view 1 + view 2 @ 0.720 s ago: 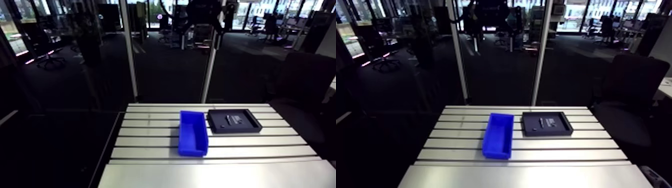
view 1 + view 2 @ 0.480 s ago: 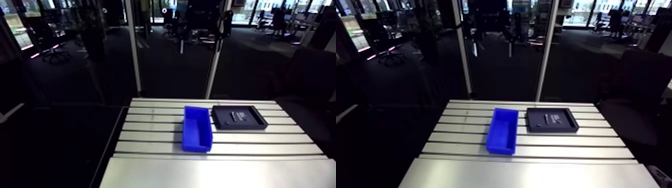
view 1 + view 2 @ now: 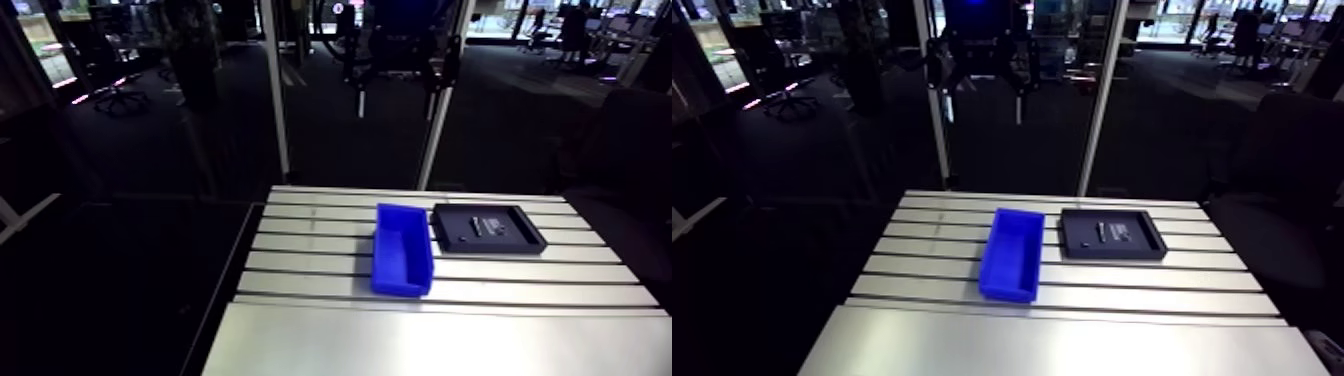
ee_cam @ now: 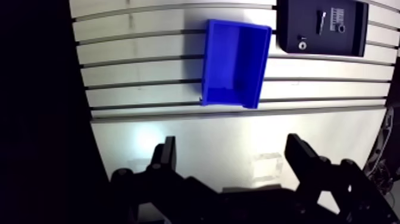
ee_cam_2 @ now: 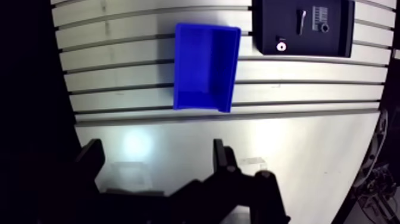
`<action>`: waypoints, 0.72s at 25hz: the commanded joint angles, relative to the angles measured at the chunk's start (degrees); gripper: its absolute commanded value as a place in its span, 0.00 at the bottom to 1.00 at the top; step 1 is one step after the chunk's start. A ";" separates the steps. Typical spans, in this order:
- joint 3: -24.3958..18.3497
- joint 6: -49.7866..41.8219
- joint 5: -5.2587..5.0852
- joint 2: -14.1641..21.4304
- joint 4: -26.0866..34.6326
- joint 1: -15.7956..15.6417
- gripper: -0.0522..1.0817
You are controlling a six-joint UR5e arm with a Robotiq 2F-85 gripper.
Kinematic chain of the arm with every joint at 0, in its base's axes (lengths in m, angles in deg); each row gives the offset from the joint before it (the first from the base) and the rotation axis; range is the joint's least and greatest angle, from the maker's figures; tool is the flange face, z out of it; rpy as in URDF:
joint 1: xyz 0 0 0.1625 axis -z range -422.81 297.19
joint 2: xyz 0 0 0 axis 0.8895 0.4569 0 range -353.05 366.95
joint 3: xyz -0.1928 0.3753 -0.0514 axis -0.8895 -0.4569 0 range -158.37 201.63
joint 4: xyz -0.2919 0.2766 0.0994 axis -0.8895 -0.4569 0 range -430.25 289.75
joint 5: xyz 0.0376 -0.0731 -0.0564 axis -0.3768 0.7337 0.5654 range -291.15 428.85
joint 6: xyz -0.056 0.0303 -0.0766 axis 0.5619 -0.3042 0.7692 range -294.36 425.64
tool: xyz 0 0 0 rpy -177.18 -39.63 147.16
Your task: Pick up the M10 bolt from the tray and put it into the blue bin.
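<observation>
In the wrist view my gripper is open, with nothing between its two dark fingers. It hangs over the smooth front plate of the table. Ahead of it lies the blue bin, which looks empty. Beyond the bin and off to one side sits the black tray. The tray holds a slim bolt-like piece and a few small parts; one is a round piece near its rim. In the arm view the bin and tray sit side by side on the slotted table.
The slotted aluminium table has a smooth plate along its near edge. Two upright posts stand behind its far edge. To the left of the table edge the floor is dark.
The whole arm view has shifted a little, so the camera moved with the arm. The bin, the tray and the parts lie where they were.
</observation>
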 commanded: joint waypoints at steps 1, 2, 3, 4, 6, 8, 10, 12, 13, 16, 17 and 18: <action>-0.33 -0.08 0.00 0.18 -0.01 0.04 0.05; -0.42 0.01 0.00 0.18 -0.10 0.04 0.05; -0.42 -0.08 0.00 0.18 -0.10 0.04 0.05; -0.42 0.01 0.09 0.27 -0.19 0.04 0.05; -0.33 0.01 0.35 0.27 -0.27 0.30 0.05; -0.33 0.01 0.61 0.36 -0.36 0.56 0.05; -0.51 0.27 0.70 0.36 -0.98 0.74 0.05; -0.86 0.36 0.96 0.45 -1.94 0.65 0.05; -1.04 0.36 0.96 0.45 -1.86 0.65 0.05; -1.74 0.45 0.61 0.53 -1.86 0.65 0.05; -2.00 0.45 0.61 0.53 -1.86 0.65 0.05; -2.27 0.45 0.61 0.62 -1.77 0.65 0.05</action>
